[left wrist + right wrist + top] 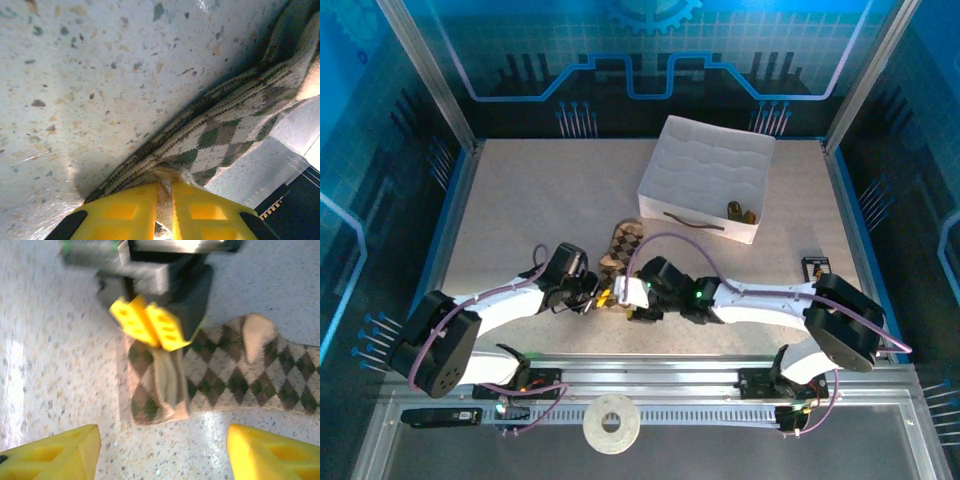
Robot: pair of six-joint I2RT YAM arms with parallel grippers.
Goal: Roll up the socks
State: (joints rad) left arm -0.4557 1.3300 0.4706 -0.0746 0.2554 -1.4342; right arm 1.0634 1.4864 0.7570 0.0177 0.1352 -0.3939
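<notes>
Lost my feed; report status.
Left pincer shut on checked sock. Right pincer open, facing it. Box well apart.

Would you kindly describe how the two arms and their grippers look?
The left arm and right arm are white shells with black joints, each trailed by a purple cable. The left gripper and right gripper have bright yellow wedge fingers with recessed pockets.
</notes>
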